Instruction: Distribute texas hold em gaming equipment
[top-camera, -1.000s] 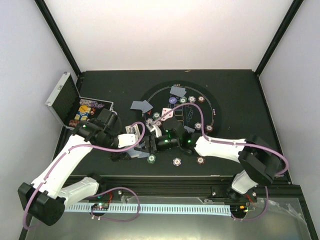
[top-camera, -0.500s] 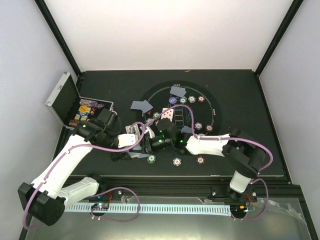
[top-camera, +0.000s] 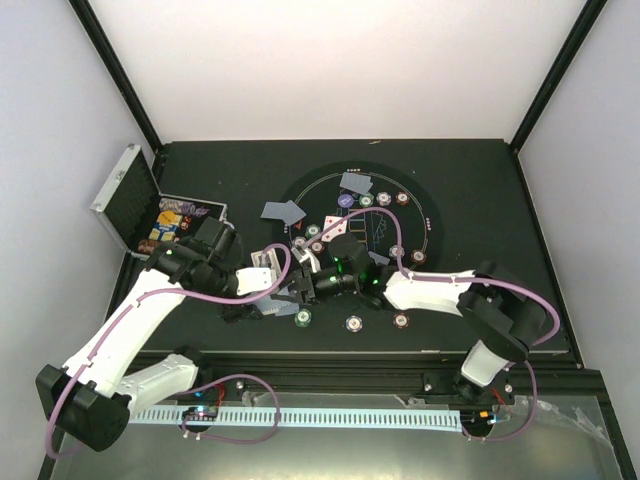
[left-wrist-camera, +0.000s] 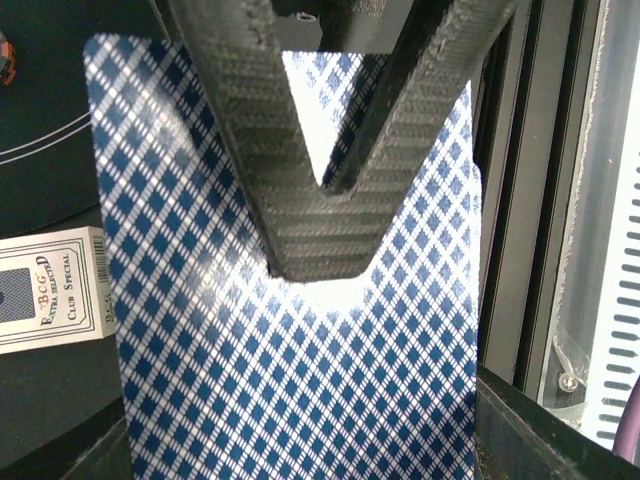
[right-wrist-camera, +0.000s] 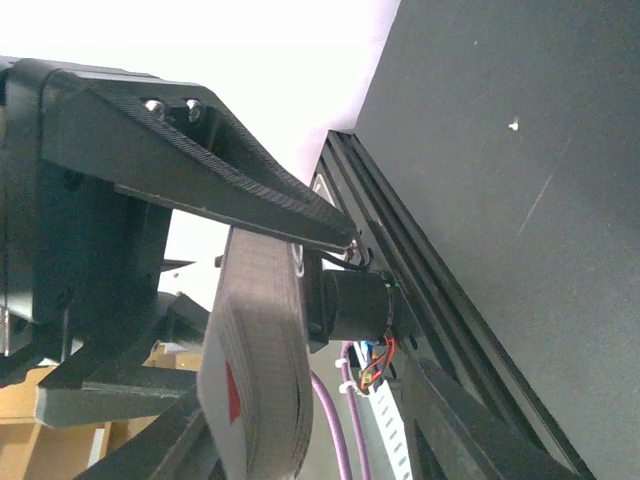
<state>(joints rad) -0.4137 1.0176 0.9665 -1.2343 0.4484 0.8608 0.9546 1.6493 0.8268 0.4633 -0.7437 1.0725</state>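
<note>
My left gripper (top-camera: 281, 292) (left-wrist-camera: 315, 265) is shut on a deck of blue diamond-backed playing cards (left-wrist-camera: 300, 380), held off the table left of the mat. My right gripper (top-camera: 303, 286) (right-wrist-camera: 275, 320) meets it there. The deck (right-wrist-camera: 260, 370) shows edge-on between the right fingers, which stand apart; the upper finger (right-wrist-camera: 250, 205) touches the deck's top edge. Striped poker chips (top-camera: 302, 318) (top-camera: 354, 323) (top-camera: 401, 320) lie along the mat's near rim. Grey-blue cards (top-camera: 356, 183) (top-camera: 283, 212) and a red triangle marker (top-camera: 297, 229) lie farther back.
The round black white-lined mat (top-camera: 430, 215) fills the table's middle. A silver studded case (top-camera: 125, 195) stands open at the left with chips inside. A card box (left-wrist-camera: 50, 285) lies under the left gripper. The table's metal rail (left-wrist-camera: 560, 200) runs close by.
The right gripper has drawn back a little to the right, and its arm has shifted slightly. The left arm and the deck have stayed put.
</note>
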